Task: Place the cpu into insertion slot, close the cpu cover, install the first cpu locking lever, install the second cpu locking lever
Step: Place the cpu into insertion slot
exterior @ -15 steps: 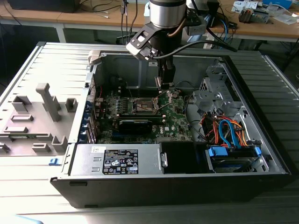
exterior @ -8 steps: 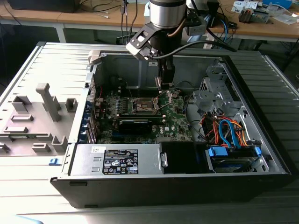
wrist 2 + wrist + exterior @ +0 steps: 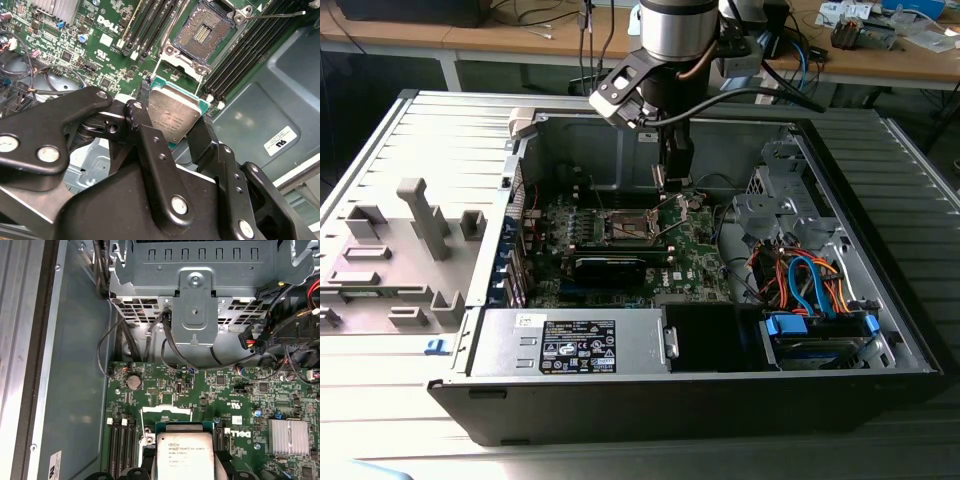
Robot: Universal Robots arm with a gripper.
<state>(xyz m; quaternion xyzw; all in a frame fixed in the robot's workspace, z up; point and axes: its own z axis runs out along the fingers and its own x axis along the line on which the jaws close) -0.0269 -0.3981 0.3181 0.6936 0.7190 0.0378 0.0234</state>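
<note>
Black pincer clamped on opposite edges of flat silvery-grey square cpu; looks light, stiff, fragile underneath, so edge hold suits.

i see the open computer case lying on its side, with the motherboard flat on its floor. the insertion slot sits near the middle of the board, and the long card lies just in front of it. the power supply is in the near corner at the exterior view's left, the hard drive in the near corner at its right. the gripper hangs above the board, just to the right of the slot, and the cpu is clamped between its fingers. in the second wrist view, memory slots run along both sides of the slot.
</note>
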